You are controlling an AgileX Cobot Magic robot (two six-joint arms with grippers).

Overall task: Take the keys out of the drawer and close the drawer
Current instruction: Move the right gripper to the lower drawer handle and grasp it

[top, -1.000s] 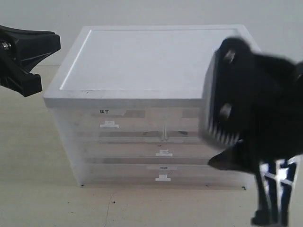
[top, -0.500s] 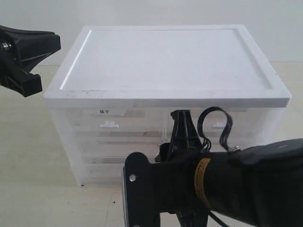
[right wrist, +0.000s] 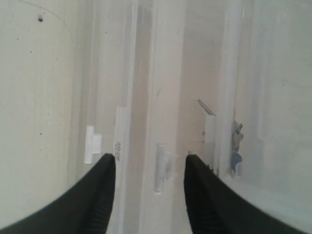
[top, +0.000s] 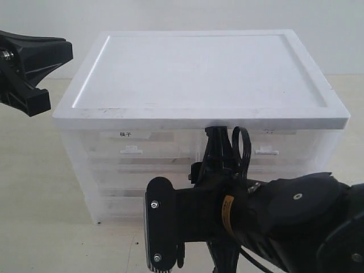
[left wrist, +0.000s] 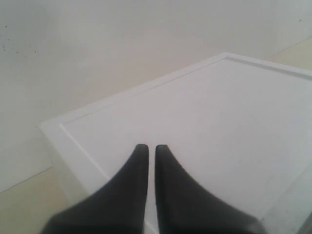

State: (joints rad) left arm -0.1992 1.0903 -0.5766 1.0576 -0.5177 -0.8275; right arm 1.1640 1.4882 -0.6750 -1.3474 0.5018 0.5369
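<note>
Nothing is done yet: drawer (top: 136, 181) shut, keys unseen. My right gripper's (right wrist: 149, 157) fingers stand spread before its handle (right wrist: 161, 173); left gripper's (left wrist: 147, 146) fingers are pressed together, empty.

This is looking like a robot test bench. A plastic drawer cabinet (top: 199, 74) is sitting on a pale tabletop (top: 34, 187) before a bare wall (top: 170, 14), a black robot arm (top: 284, 222) hanging in front

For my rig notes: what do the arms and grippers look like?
All black. The right arm shows a glossy rounded housing, silver screws, a yellow band and a looped cable. The left gripper and right gripper have tapered fingers, the right's ribbed inside.
</note>
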